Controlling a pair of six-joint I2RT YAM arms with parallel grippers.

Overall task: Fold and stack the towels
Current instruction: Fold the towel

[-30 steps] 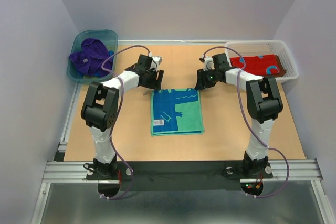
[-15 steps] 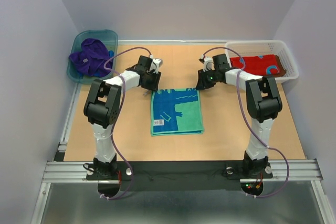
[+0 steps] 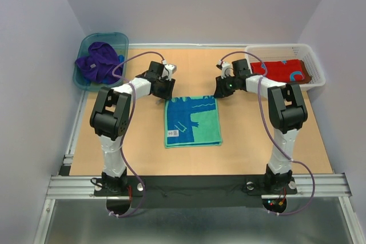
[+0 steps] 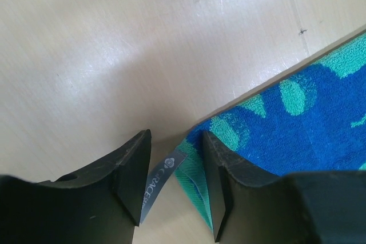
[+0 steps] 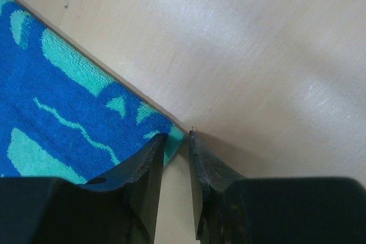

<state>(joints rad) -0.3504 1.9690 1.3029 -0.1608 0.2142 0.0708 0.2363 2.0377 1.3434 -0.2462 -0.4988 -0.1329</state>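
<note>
A blue-and-teal patterned towel (image 3: 193,121) lies flat in the middle of the table. My left gripper (image 3: 163,91) is down at its far left corner. In the left wrist view that gripper (image 4: 176,136) stands open astride the towel (image 4: 297,118) corner and a grey label (image 4: 157,178). My right gripper (image 3: 219,91) is at the far right corner. In the right wrist view that gripper (image 5: 176,136) has a narrow gap with the towel (image 5: 68,107) tip poking into it, the left fingertip (image 5: 151,164) resting on the cloth. A purple towel (image 3: 98,61) and a red towel (image 3: 282,69) lie off to the sides.
The purple towel fills a teal plastic tub (image 3: 118,39) at the back left. The red towel with blue marks lies in a white mesh basket (image 3: 316,68) at the back right. Purple walls close in the table on three sides.
The left gripper has shifted slightly left and settled at the towel's far left corner. The right gripper has barely moved at the far right corner. The towel lies as before.
</note>
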